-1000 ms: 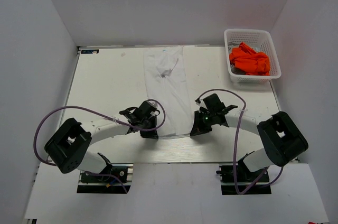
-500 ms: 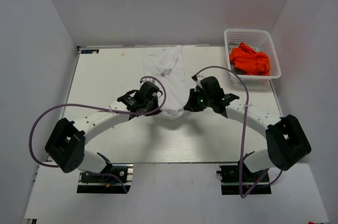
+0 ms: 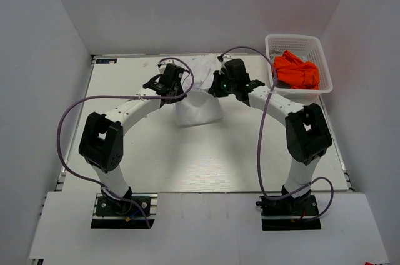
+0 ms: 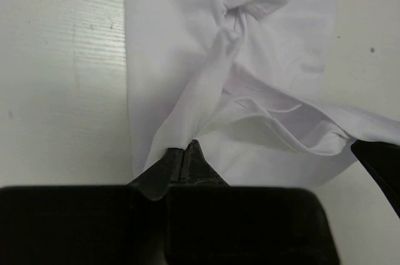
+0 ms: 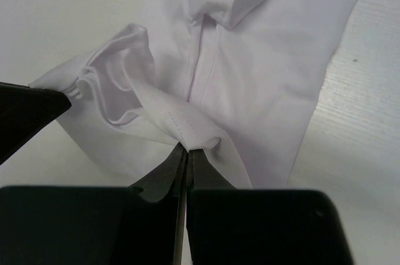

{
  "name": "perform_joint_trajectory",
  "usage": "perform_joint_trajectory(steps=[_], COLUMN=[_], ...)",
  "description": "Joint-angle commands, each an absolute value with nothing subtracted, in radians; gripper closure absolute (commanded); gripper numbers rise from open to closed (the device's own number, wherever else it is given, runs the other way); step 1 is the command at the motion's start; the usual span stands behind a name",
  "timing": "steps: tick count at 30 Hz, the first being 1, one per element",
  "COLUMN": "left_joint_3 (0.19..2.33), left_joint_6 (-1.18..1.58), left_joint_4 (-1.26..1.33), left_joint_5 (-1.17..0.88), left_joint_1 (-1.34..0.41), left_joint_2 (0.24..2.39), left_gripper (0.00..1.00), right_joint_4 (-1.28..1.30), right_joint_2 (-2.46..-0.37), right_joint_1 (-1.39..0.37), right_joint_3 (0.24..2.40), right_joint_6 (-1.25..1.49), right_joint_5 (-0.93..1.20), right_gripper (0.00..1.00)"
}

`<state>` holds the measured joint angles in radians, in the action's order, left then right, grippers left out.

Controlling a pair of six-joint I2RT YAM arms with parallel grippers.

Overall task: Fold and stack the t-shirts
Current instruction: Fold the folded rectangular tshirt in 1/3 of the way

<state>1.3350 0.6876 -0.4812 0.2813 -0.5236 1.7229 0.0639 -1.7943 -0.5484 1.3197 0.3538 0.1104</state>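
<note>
L hand [image 4: 185, 152], R hand [image 5: 186, 152] folded white tee [image 3: 199, 111] | basket [image 3: 299, 92]: orange tee [image 3: 299, 70]

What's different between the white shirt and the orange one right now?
The white t-shirt is partly lifted off the table, folding over itself; the orange t-shirt sits bunched in a heap inside the basket. The left gripper and the right gripper each pinch an edge of the white t-shirt; nothing touches the orange t-shirt. Both are soft, thin cloth.
</note>
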Motion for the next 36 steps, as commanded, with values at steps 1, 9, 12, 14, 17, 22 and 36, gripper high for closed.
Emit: perform_joint_trajectory(steps=[1,9,12,14,17,22,36], left_joint_3=[1.405,1.531,1.554,1.565,1.577,1.634,1.703], left_joint_6=[0.623,0.581,0.581,0.581,0.581,0.558,0.534], left_joint_4=[-0.440,-0.419,-0.419,-0.419,-0.419,-0.419,-0.376], left_joint_5=[0.269,0.250,0.250,0.250,0.250,0.229,0.229], left_joint_1=[-0.497,-0.443,-0.425,-0.416,-0.407,-0.396,-0.357], left_joint_2=[1.742,1.884,1.928,1.937,1.979,2.054,2.069], left_gripper=[1.00,1.00,1.00,1.00,1.00,1.00,0.00], right_joint_4=[0.069,0.066,0.092,0.100,0.095,0.097,0.017], right_joint_2=[-1.845,-2.000,-2.057,-2.081,-2.118,-2.178,-2.175], right_joint_1=[-0.523,-0.491,-0.480,-0.468,-0.456,-0.445,-0.414], right_joint_3=[1.431,1.566,1.623,1.650,1.675,1.712,1.697], right_joint_6=[0.324,0.325,0.324,0.324,0.330,0.354,0.365], right_joint_5=[0.123,0.147,0.155,0.161,0.164,0.175,0.295], right_gripper=[1.00,1.00,1.00,1.00,1.00,1.00,0.10])
